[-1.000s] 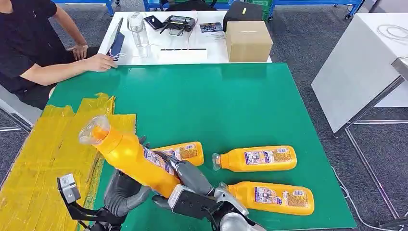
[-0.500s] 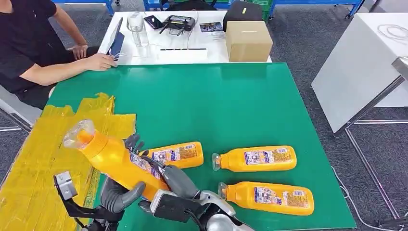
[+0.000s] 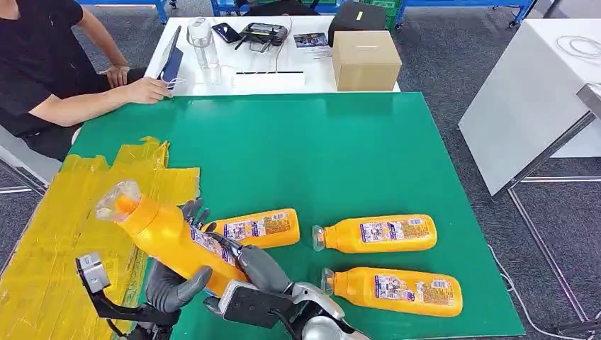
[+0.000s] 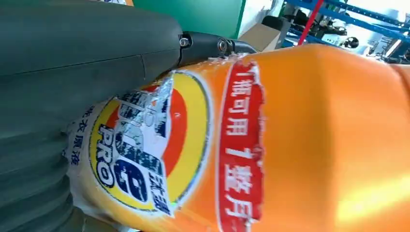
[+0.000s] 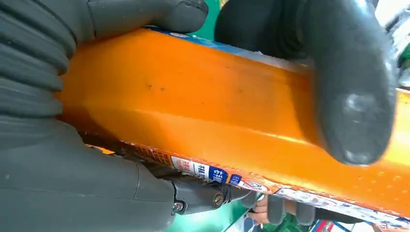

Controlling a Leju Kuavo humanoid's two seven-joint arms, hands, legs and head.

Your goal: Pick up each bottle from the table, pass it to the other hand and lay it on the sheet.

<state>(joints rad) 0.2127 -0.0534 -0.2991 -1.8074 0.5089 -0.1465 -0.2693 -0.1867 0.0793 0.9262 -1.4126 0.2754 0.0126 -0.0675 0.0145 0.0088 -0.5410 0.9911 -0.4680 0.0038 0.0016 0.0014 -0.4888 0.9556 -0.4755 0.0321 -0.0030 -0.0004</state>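
Hands first: your right hand (image 3: 244, 265) wraps the held bottle (image 3: 170, 237) w/ fingers closed round its lower body, the left hand open against it, so it's mid-handover, tilted up over the near table edge, cap end toward the yellow sheet (image 3: 64, 234). Right wrist view shows the thumb (image 5: 338, 82) pressed across the flat orange side. Judging by looks, it's a rigid plastic bottle w/ a glossy skin and a peeling label, prob. slippery and, if full, bottom-heavy; grip the broad body, not the neck or the loose label. Don't let the right hand go until the left carries the weight. Three more bottles lie on the green table (image 3: 340, 156): one (image 3: 259, 228) just beside the hands, two (image 3: 375, 234) (image 3: 393, 290) further right. Sheet sits left w/ open room; its crumpled edge is close, so lay the bottle down well inside.
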